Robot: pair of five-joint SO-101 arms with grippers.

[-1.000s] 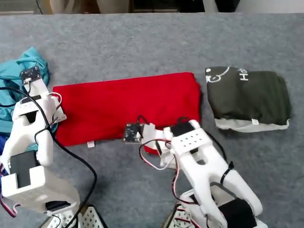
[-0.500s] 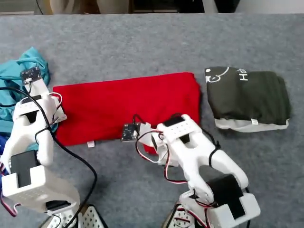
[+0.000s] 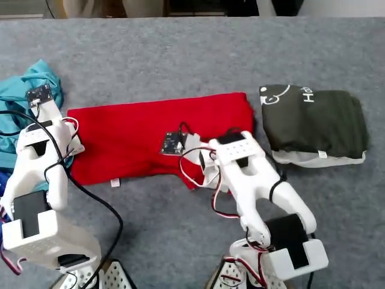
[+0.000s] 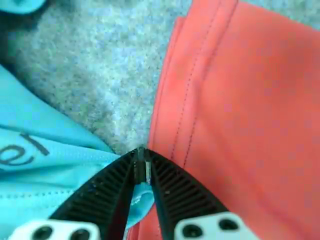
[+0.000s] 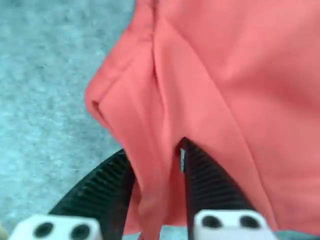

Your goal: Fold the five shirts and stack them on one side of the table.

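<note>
High view: red shirt (image 3: 138, 135) lies flat on the grey table (image 3: 180, 54), long axis across it. Dark folded shirt (image 3: 316, 123) sits just beside one end of it, teal shirt (image 3: 18, 102) is bunched at the other

Left wrist view: left gripper (image 4: 141, 155) closed, tips meeting at the red shirt's stitched edge; whether cloth is pinched, cannot tell

Right wrist view: right gripper (image 5: 160, 150) closing on a raised pleat of the red shirt

Judgement: carry that pleat along the long axis, low and level, with the far end anchored

left gripper (image 4: 141, 162) sitting pinched tight at red shirt (image 4: 240, 115) hem | teal shirt (image 4: 45, 165) lying just beside | grey table (image 4: 100, 75) showing between
</note>
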